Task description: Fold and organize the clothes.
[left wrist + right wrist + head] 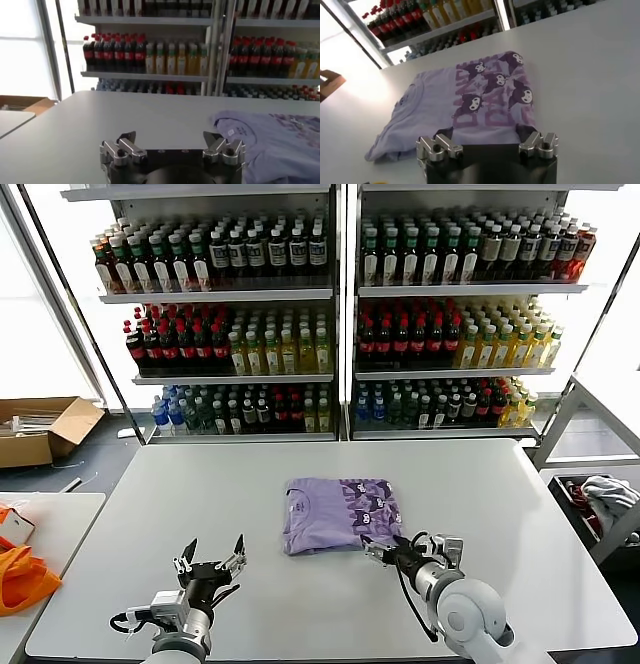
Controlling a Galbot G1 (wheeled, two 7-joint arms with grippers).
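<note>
The lavender T-shirt lies folded into a rough square at the middle of the white table, with its darker purple print facing up. It also shows in the right wrist view and the left wrist view. My right gripper is open at the shirt's near right edge, and that edge lies between its fingers. My left gripper is open and empty near the table's front left, well apart from the shirt.
Shelves of bottles stand behind the table. A side table at the left holds bright orange fabric. A cardboard box sits on the floor at far left. A rack with cloth stands at the right.
</note>
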